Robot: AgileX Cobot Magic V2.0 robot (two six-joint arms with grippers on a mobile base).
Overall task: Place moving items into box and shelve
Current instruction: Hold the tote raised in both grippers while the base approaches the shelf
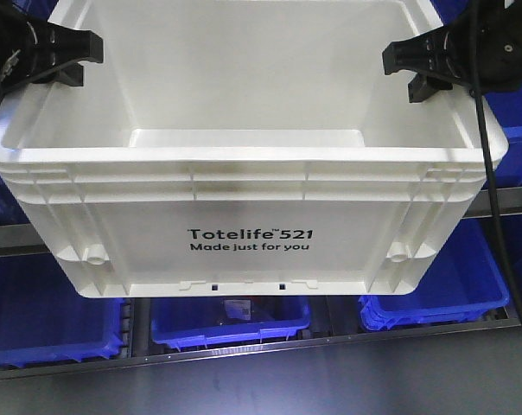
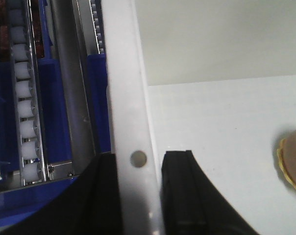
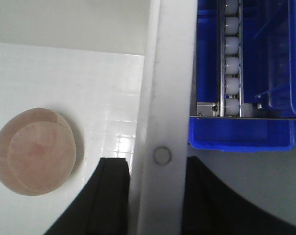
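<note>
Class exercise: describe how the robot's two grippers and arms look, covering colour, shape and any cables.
Both the left gripper and the right gripper are matte black. Each has two angular fingers that widen in a curve toward the base. A thin black cable hangs down from the right arm. No markings are visible.

box (image 1: 244, 199) before bins (image 1: 62, 333) | left tool (image 2: 140, 161) astride left rim | right tool (image 3: 158, 161) astride right rim | ball (image 3: 34, 151) in box

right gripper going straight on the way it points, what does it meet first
The rim of the white crate, held between the fingers of the right gripper; it would likely just slide further along that wall.
</note>
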